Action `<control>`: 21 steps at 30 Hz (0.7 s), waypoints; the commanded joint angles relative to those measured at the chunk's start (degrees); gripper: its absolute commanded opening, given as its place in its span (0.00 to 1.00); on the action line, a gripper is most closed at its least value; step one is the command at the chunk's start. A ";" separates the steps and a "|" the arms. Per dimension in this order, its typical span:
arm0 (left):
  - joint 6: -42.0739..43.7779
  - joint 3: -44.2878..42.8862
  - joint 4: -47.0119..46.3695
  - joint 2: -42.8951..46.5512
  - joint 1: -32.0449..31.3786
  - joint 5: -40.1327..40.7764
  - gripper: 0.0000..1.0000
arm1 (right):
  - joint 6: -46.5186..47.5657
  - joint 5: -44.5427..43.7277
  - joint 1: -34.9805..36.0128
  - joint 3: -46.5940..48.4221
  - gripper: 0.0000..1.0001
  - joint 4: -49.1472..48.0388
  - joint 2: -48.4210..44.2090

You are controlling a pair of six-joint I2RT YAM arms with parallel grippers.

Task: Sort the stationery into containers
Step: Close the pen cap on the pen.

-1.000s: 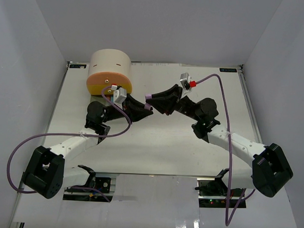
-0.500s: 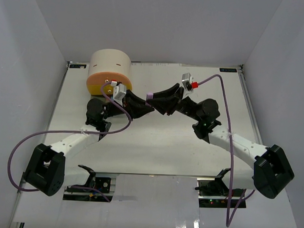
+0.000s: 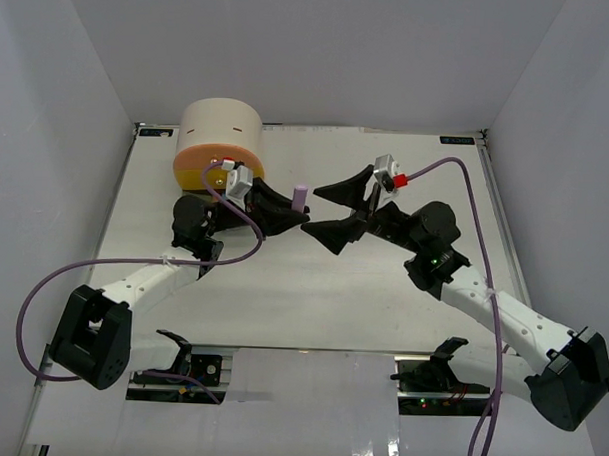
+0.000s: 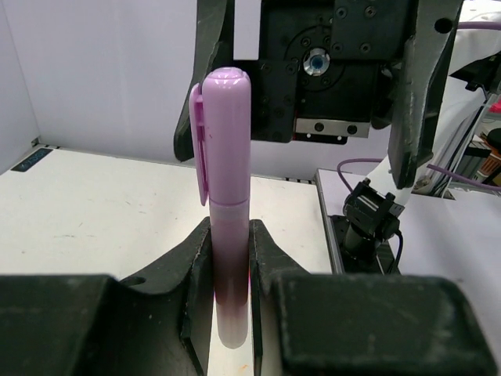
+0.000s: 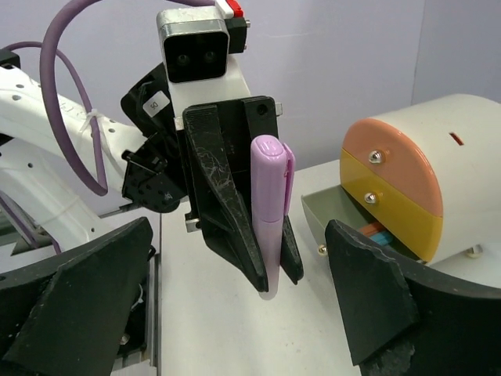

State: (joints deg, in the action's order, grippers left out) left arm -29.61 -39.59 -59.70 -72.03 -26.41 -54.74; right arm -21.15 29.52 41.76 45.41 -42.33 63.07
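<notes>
Finding: the left pincer (image 4: 232, 270) is closed on the lower barrel of a purple marker (image 4: 227, 196). The marker stands upright, cap uppermost, above the middle of the worktop (image 3: 312, 288), with most of its length free above the fingers. The right pincer (image 3: 312, 209) is spread wide and empty. It sits at 3 o'clock of the marker, one finger on either side of it, neither touching. The beige cabinet (image 3: 221, 135) stands at 11 o'clock on the worktop. Its bottom grey-green drawer (image 5: 325, 215) is pulled partly out, with orange and blue items visible inside. Risks, as assessed: the low grip leaves a long lever, so a quick swing toward 10 o'clock could pivot the marker in the jaws. The right fingers stand close enough to be clipped. The drawer gap looks short, so the marker could catch on the yellow front above and drop outside.
</notes>
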 commanded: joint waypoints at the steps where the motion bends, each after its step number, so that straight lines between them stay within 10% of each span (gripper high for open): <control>1: 0.34 -2.42 2.73 0.22 0.05 -2.56 0.00 | 4.97 -2.96 -0.01 1.96 0.97 10.58 -3.12; 21: 5.17 -3.65 16.73 0.66 0.05 -11.97 0.00 | 15.79 -1.40 -0.01 20.33 0.88 26.86 2.93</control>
State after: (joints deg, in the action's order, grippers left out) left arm -25.04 -41.39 -43.22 -72.05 -26.41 -64.34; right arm -6.72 27.27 41.76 62.96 -16.60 64.27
